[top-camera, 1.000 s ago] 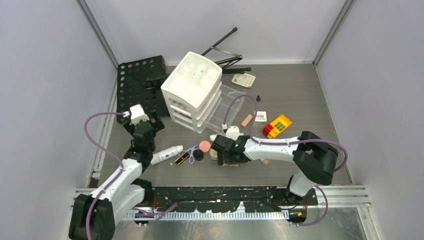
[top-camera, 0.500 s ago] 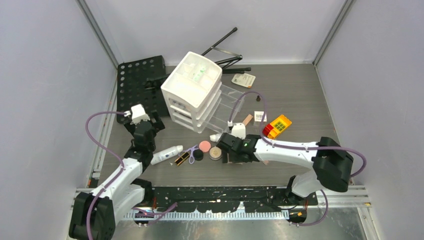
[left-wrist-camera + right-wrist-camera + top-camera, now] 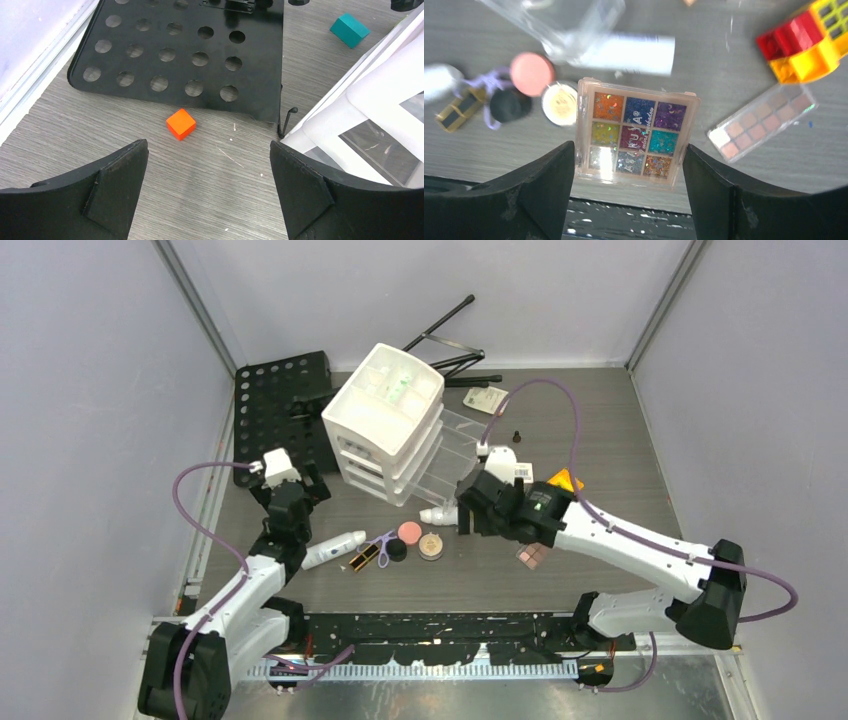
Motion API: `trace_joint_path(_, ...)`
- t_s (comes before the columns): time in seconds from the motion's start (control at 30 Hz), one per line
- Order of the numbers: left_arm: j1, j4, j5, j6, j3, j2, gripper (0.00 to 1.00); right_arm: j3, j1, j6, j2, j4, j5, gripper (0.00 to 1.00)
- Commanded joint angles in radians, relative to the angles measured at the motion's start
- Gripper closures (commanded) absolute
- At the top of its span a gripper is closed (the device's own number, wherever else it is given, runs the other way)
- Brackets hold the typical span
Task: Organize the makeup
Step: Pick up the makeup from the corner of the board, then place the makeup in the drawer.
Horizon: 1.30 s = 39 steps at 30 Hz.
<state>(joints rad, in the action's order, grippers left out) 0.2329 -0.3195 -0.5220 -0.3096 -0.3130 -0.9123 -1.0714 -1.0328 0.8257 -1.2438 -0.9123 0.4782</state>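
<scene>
My right gripper is shut on a clear-cased multicolour glitter eyeshadow palette and holds it above the table; in the top view this gripper hovers beside the clear drawer. Below it lie a pink compact, a cream compact, a black pot, a black-gold lipstick, a white tube and a nude palette. A white bottle lies left of them. My left gripper is open and empty over bare table near the black plate.
A white drawer organizer stands at the back centre with one clear drawer pulled out. A black perforated plate lies at the left, with an orange cube and a teal block nearby. A red-and-yellow block sits right of the makeup.
My right arm has lifted away from the makeup cluster and swung back and right toward the clear drawer, carrying the glitter palette. The nude palette is now uncovered. The left arm has not moved.
</scene>
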Motion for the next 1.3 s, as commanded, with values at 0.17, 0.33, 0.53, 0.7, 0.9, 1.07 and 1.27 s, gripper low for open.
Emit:
trace_joint_path(0.17, 0.001, -0.062, -0.002, 0.001, -0.026, -0.016, 0.07, -0.362, 0.191, -0.290, -0.177, 0.015, -0.089, 0.34)
trace_joint_path(0.33, 0.002, -0.068, 0.004, 0.000, -0.030, -0.026, 0.07, -0.554, 0.206, -0.373, -0.368, 0.033, -0.096, 0.35)
trace_joint_path(0.53, 0.002, -0.059, -0.002, -0.002, -0.032, -0.024, 0.06, -0.675, 0.212, -0.400, -0.531, 0.036, -0.085, 0.35)
trace_joint_path(0.7, 0.001, -0.064, 0.000, -0.003, -0.029, -0.018, 0.06, -0.691, 0.238, -0.388, -0.609, 0.063, -0.094, 0.35)
trace_joint_path(0.9, 0.002, -0.067, 0.019, 0.006, -0.038, -0.038, 0.06, -0.696, 0.257, -0.372, -0.665, 0.073, -0.109, 0.35)
trace_joint_path(1.07, 0.002, -0.066, 0.022, 0.006, -0.041, -0.043, 0.06, -0.674, 0.258, -0.373, -0.685, 0.102, -0.150, 0.35)
trace_joint_path(1.27, 0.002, -0.064, 0.022, 0.006, -0.042, -0.046, 0.06, -0.675, 0.258, -0.358, -0.668, 0.114, -0.150, 0.35)
